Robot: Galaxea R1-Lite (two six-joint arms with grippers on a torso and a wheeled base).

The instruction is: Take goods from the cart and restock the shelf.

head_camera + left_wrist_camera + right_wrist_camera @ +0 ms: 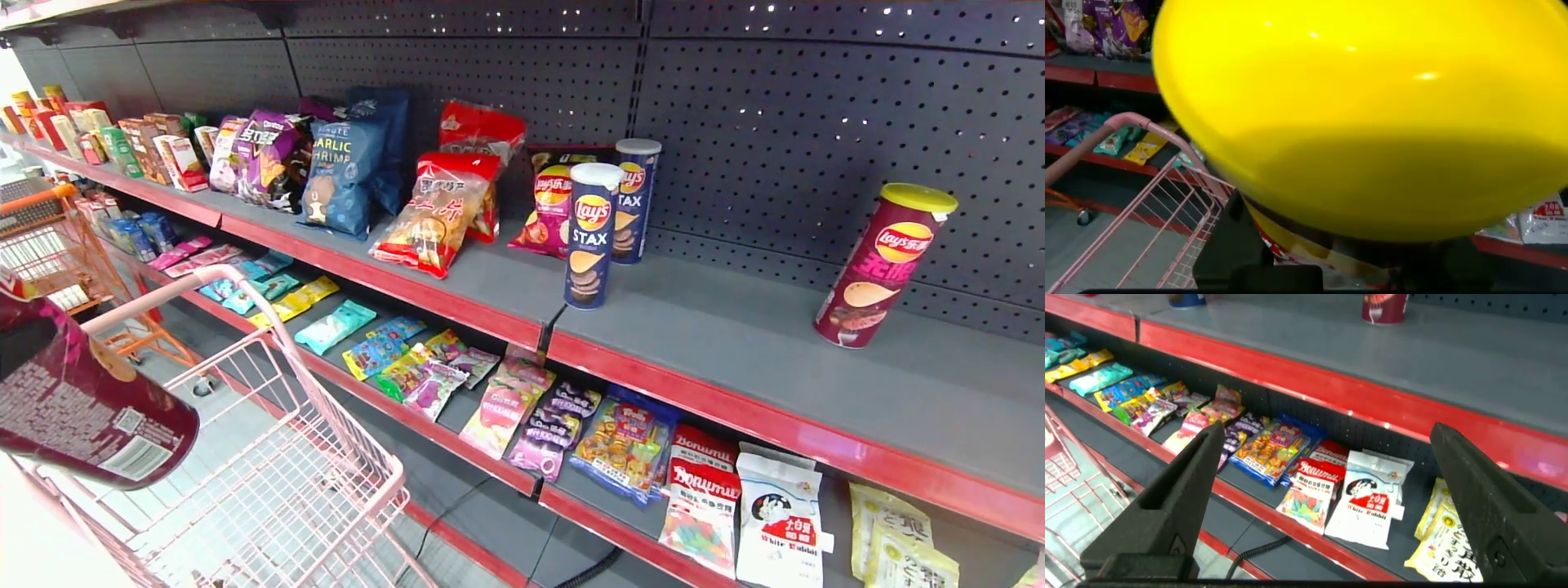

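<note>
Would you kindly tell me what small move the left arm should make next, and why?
Probably carry the maroon can right, toward the shelf. It hangs over the pink cart, and a matching yellow-lidded can stands there with bare space beside it.

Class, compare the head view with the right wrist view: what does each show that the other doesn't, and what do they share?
Head view only: a tilted maroon can above the pink cart, a blue snack bag among others on the upper shelf, and an orange cart at the far left.
Right wrist view only: the right gripper, its fingers wide apart with nothing between them.
Both: the upright maroon can on the upper shelf, the white candy bag one level down, and part of the pink cart.
</note>
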